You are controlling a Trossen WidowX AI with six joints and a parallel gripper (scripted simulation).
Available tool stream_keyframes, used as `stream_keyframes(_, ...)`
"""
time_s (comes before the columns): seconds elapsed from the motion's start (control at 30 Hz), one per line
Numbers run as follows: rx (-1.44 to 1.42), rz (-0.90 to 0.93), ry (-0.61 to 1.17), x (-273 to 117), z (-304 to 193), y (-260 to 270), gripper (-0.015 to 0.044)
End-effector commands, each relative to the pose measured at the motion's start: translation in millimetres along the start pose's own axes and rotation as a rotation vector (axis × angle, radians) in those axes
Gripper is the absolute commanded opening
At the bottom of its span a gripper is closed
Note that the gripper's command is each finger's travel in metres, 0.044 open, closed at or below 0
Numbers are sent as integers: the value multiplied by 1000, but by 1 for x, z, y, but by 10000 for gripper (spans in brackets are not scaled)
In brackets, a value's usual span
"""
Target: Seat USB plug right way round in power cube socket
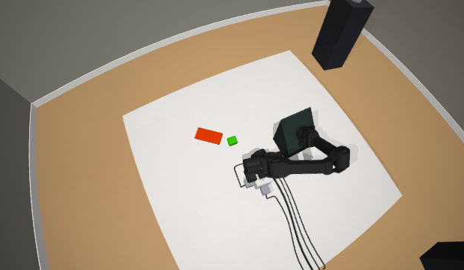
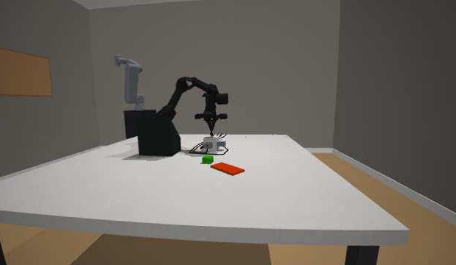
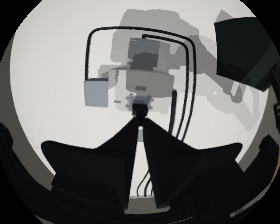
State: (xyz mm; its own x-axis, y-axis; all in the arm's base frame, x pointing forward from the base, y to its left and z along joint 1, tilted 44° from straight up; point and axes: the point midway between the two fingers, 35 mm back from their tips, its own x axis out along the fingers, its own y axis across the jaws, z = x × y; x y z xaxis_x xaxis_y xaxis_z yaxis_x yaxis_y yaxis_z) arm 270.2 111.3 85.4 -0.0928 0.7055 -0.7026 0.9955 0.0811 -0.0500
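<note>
The white power cube (image 1: 262,183) (image 2: 212,140) (image 3: 160,81) stands on the table. My gripper (image 2: 211,135) (image 3: 140,121) points down over the cube's top, fingertips together, shut on the small blue-grey USB plug (image 3: 149,103). The plug shows only as a notched edge around the dark fingertips in the wrist view. It is right at or just above the cube's top; its depth in the socket and which way round it is cannot be told. In the top view the wrist hides the fingertips and plug.
Grey plugs (image 1: 265,189) (image 2: 222,143) (image 3: 96,93) stick out of the cube's sides, with black cables (image 1: 291,210) (image 3: 195,75) looping around it. A green block (image 1: 232,141) (image 2: 208,160) and a flat red block (image 1: 208,136) (image 2: 228,168) lie nearby. The dark arm base (image 1: 295,131) (image 2: 158,136) stands beside them.
</note>
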Motion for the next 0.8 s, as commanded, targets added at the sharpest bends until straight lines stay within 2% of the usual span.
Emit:
stream_keyframes(0.0, 7, -2, 6, 1, 0, 0, 0)
stream_keyframes(0.77, 7, -2, 6, 4, 0, 0, 0)
